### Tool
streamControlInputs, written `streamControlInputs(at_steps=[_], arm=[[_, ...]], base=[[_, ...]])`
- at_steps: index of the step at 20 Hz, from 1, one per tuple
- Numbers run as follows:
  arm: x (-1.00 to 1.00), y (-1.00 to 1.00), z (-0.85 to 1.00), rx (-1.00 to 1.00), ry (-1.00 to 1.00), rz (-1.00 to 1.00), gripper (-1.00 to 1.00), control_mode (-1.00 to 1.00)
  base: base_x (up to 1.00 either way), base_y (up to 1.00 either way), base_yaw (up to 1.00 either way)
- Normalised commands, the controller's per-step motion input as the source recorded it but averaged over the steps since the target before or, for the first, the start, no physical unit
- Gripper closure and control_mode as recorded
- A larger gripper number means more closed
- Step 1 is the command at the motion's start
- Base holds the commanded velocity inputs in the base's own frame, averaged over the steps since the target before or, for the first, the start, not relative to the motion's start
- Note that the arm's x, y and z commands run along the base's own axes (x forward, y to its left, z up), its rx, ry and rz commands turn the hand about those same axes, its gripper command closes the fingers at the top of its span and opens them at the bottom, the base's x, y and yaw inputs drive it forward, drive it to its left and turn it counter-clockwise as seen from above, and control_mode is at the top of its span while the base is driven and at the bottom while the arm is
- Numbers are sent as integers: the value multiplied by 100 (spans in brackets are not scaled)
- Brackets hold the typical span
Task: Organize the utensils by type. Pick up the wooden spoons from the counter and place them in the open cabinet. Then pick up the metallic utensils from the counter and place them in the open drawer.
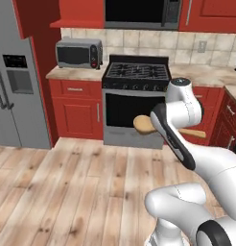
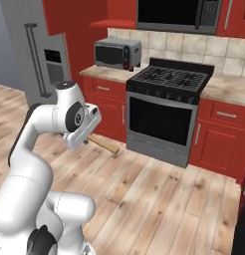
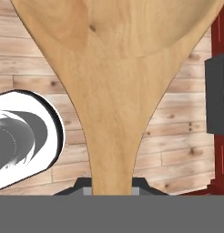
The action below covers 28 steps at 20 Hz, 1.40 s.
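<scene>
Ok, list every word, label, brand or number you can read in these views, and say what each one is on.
None can be read.
Fridge dispenser panel: dark, no legible characters.
Toaster oven: knobs, no readable markings.
Microwave control strip: too blurred to read.
Stove knob row: no legible marks.
Wooden spoon: bare grain, no lettering.

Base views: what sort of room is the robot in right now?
A home kitchen, rendered. A black stove sits between red cabinets under a beige counter, with a toaster oven on it and a grey fridge alongside. The gripper holds a wooden spoon.
</scene>
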Motion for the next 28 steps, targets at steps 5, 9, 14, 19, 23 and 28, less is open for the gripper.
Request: streamControlInputs(at_steps=[5,9,14,19,23,28], arm=[[0,0,0,0,0,0,100,100],[0,0,0,0,0,0,100,100],[0,0,0,0,0,0,100,100],[0,0,0,0,0,0,100,100],[0,0,0,0,0,0,100,100],[0,0,0,0,0,0,100,100]], base=[[100,45,-8],[93,66,-16],[82,71,-23],[77,54,-31],[66,47,-35],[61,49,-27]])
